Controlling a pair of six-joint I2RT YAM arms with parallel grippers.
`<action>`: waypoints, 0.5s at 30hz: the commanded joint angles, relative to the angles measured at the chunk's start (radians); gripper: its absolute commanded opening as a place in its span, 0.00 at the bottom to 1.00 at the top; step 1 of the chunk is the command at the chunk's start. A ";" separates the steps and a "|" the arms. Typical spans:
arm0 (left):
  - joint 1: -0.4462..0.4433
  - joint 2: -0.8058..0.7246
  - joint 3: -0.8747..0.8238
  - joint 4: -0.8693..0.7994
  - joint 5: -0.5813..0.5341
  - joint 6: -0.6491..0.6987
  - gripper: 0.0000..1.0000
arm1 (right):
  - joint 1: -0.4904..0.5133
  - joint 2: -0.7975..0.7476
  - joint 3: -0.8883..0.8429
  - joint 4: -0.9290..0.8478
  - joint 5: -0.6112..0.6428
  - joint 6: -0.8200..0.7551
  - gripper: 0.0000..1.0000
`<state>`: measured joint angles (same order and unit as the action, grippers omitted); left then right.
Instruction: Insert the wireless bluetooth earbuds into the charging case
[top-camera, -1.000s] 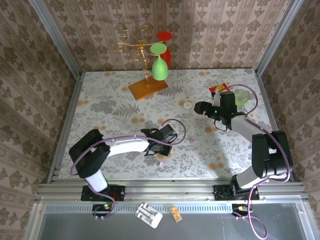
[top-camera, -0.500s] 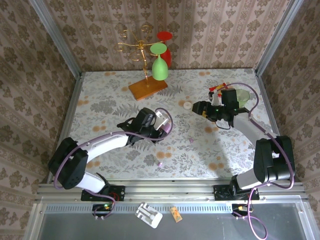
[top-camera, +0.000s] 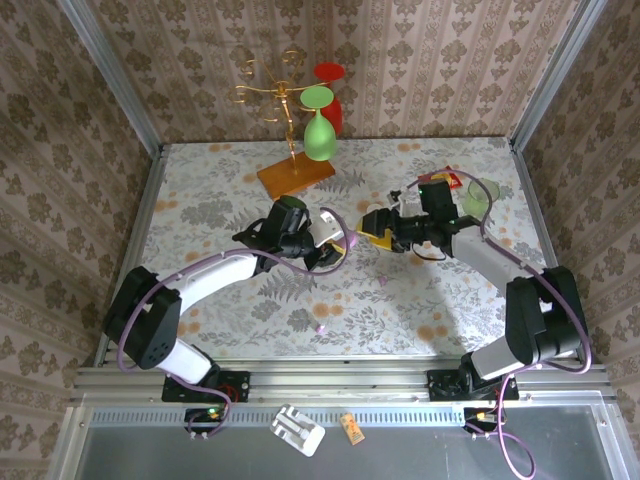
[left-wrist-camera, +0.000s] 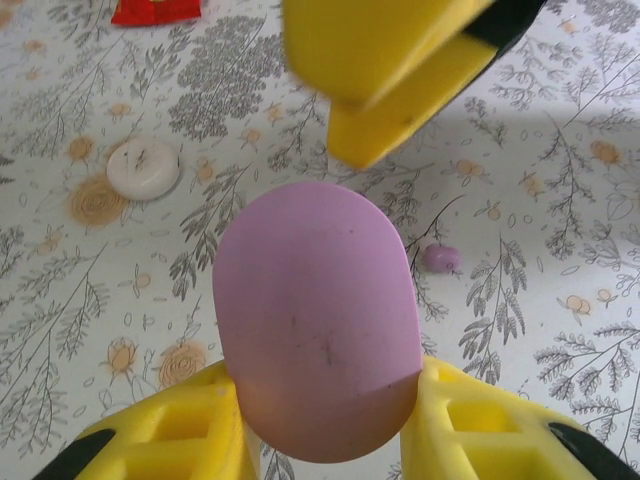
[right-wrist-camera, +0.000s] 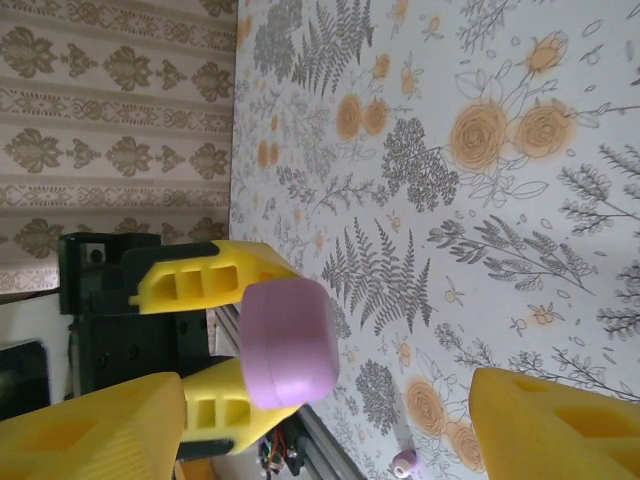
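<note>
The left hand (top-camera: 338, 245) pinched the glossy lilac egg-shaped plastic case (left-wrist-camera: 318, 320) over the floral bench (top-camera: 200, 200). The right hand (top-camera: 376, 228) stood spread just right of it. One tiny lilac plastic earbud (top-camera: 383, 281) lay nearer, a second earbud (top-camera: 320, 327) nearer again.

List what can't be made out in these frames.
case seam and inside: left wrist view, smooth shell faces the camera, left gripper's fingers cover its lower sides.
earbuds: top view, too small to tell which way they lie.
red packet: left wrist view, cut off by the top edge.
right gripper: left wrist view, blurred, cut off by the top edge.
</note>
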<state>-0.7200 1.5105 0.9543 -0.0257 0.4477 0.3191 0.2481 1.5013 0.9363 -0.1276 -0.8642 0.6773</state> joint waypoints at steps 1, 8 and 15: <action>0.004 -0.003 -0.020 0.050 0.031 0.024 0.27 | 0.014 0.047 0.037 0.019 -0.034 0.023 0.75; 0.011 0.016 -0.006 -0.033 -0.215 -0.225 0.24 | -0.004 0.057 0.073 -0.092 0.111 -0.062 0.75; -0.027 0.005 -0.073 -0.143 -0.481 -0.601 0.23 | -0.004 0.069 0.066 -0.113 0.212 -0.104 0.76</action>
<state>-0.7334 1.5127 0.9092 -0.0811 0.1062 -0.0628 0.2459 1.5608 0.9874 -0.2062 -0.7181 0.6128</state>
